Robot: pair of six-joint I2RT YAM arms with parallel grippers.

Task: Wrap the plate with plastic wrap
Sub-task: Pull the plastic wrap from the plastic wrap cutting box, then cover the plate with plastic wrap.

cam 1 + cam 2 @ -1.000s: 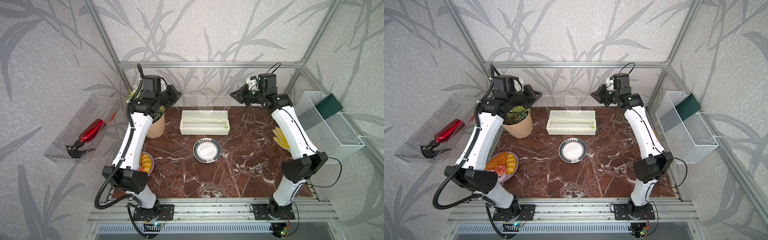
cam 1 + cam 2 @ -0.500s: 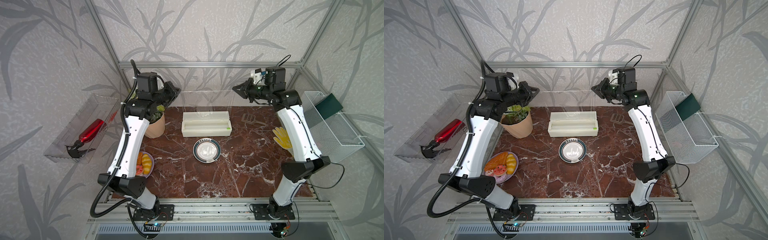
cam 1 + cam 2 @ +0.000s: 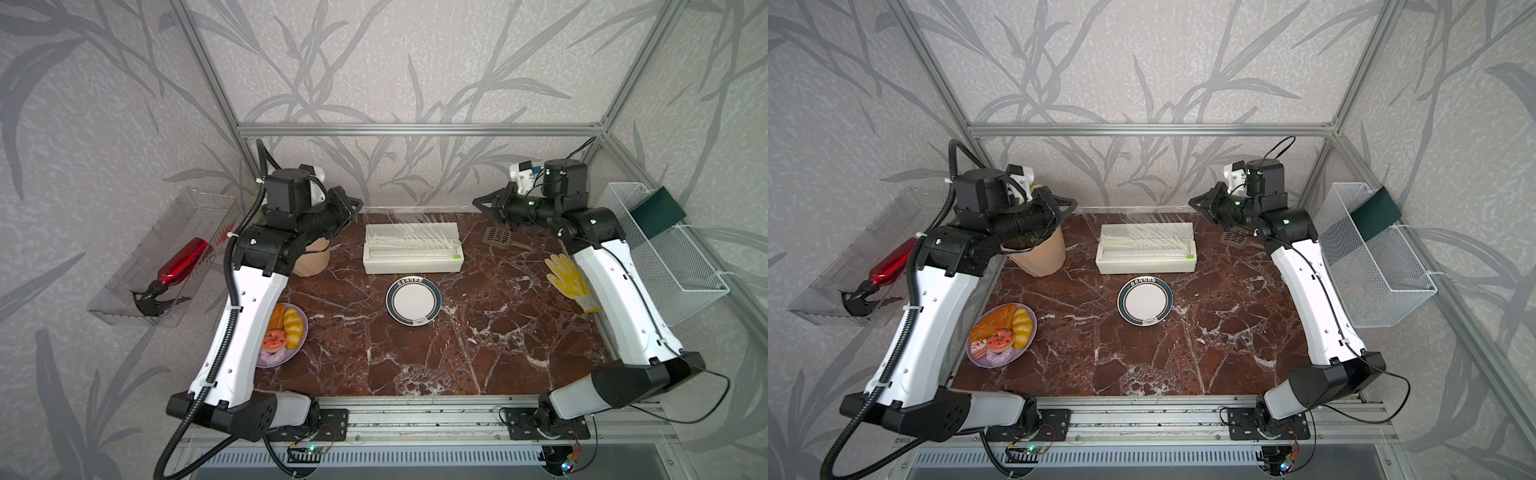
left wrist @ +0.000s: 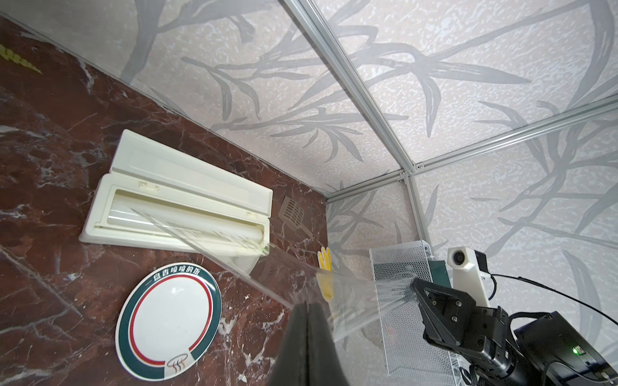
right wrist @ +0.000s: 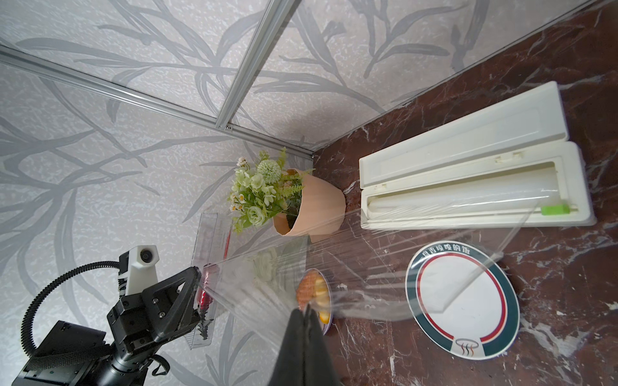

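The plate (image 3: 413, 300) (image 3: 1145, 302), white with a teal rim, lies bare on the marble in front of the open cream dispenser box (image 3: 412, 253). The plastic wrap (image 4: 351, 294) (image 5: 267, 277) runs up from the roll in the box as a taut sheet in the air. My left gripper (image 3: 359, 205) (image 4: 307, 304) is shut on one corner of its free edge. My right gripper (image 3: 478, 202) (image 5: 305, 309) is shut on the other corner. Both hang high above the table, in front of the box. The sheet shows as faint streaks (image 3: 1144, 237) in both top views.
A peach flower pot (image 3: 1040, 253) stands at the back left under my left arm. A purple plate of pastries (image 3: 1000, 334) sits at the left edge. A slotted scoop (image 3: 496, 237) and a yellow glove (image 3: 569, 278) lie at the right, beside a wire basket (image 3: 665, 257).
Both grippers kept their hold on the wrap. They rose with it, then came slightly toward the table's front, the right one drifting a little rightward. Plate and box have not moved.
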